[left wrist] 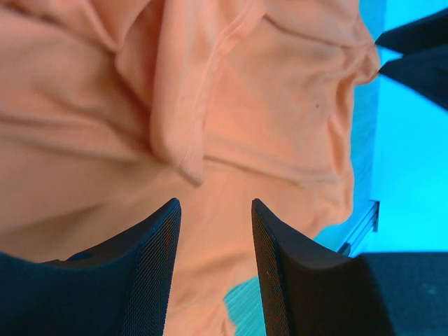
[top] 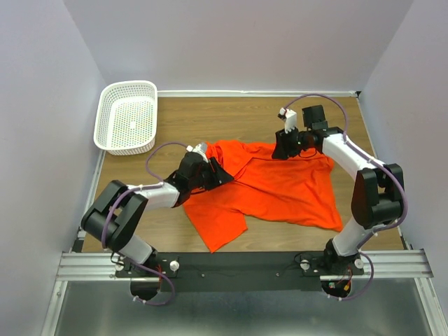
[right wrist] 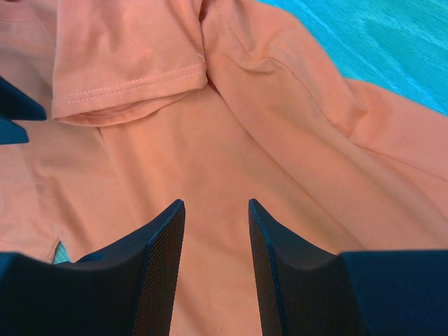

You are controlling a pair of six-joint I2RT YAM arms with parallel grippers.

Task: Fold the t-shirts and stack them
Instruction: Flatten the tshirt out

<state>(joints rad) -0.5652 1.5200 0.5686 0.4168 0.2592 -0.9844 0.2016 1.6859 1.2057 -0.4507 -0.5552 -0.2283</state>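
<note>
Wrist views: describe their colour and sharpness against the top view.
Top view: even light, shirt vivid orange-red, table brown, shadows soft. Left wrist view: colours shifted, shirt pale peach, table cyan, folds blurred. Right wrist view: same cast, hem stitching crisp, no glare.

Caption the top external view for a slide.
Left gripper and right gripper over a crumpled orange-red t-shirt on the table; white basket far left.

It looked like a robotics lab: plain walls (top: 245,42) boxed the wooden surface (top: 210,112), with an aluminium rail (top: 84,266) at 6 o'clock.
</note>
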